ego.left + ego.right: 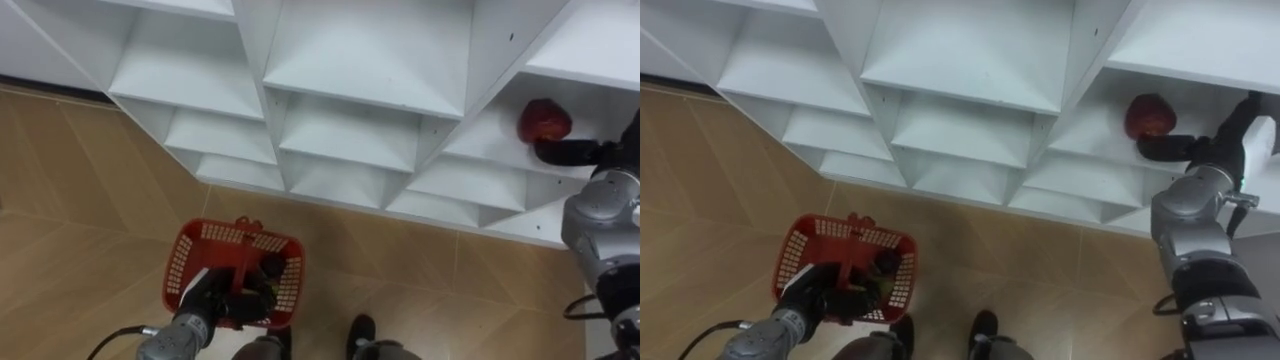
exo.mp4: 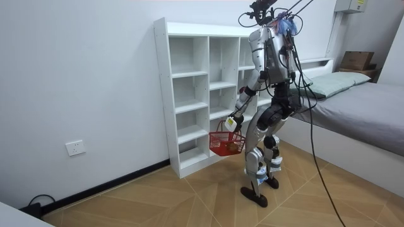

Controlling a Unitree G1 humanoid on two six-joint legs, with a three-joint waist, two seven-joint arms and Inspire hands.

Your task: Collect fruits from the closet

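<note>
Here, in the room view's centre, the robot stands close against a tall white closet point(image 2: 189, 94) of open compartments, with a bed point(image 2: 360, 107) along the wall at the frame's right.

In the eye views the closet's shelves fill the upper part of the frame above a wooden floor point(image 1: 60, 200). At lower left hangs a red mesh basket point(image 1: 240, 233), its handle gripped by the curled fingers of the left hand point(image 1: 210, 295). A dark, rounded item point(image 1: 270, 268) lies inside the basket, but what it is cannot be told.

The fruit to be collected, a red fruit point(image 1: 543, 120), sits on a shelf at upper right. The right hand point(image 1: 570, 152) reaches into that compartment, its dark fingers stretched out straight just beneath the fruit and not closed round it.
</note>
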